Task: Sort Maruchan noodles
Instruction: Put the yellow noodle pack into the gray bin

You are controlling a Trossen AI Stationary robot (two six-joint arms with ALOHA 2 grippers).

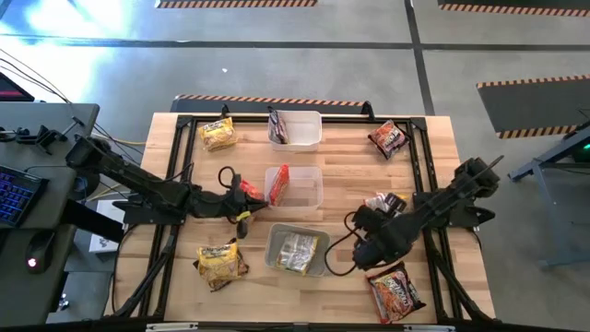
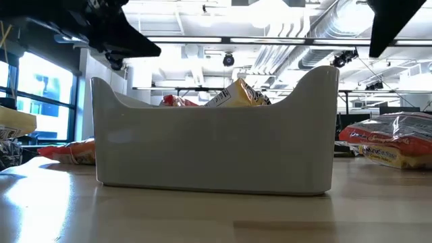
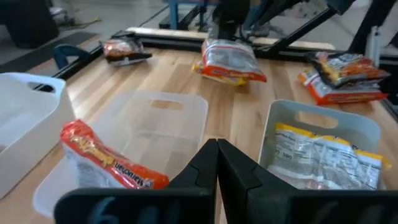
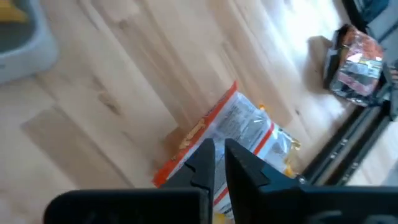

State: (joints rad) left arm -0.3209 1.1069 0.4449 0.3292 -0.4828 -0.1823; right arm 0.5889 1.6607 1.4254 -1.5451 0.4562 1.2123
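1. While the left gripper (image 1: pixel 241 187) waits by the middle tub (image 1: pixel 295 184), fingers pressed together, the right gripper (image 4: pixel 217 163) hovers nearly shut.
2. Directly beneath lies a red packet (image 4: pixel 230 134), long axis diagonal on the table (image 4: pixel 112 93).

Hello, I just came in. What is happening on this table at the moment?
Two robot arms are sorting crinkly plastic noodle packets into three plastic tubs on a wooden table. The left gripper, fingers shut, sits beside the middle tub, which holds a red packet. The right gripper hovers near a silver-and-red packet at the middle of the table's right side, its fingers nearly together. The near tub holds a yellow packet. Several packets still lie loose.
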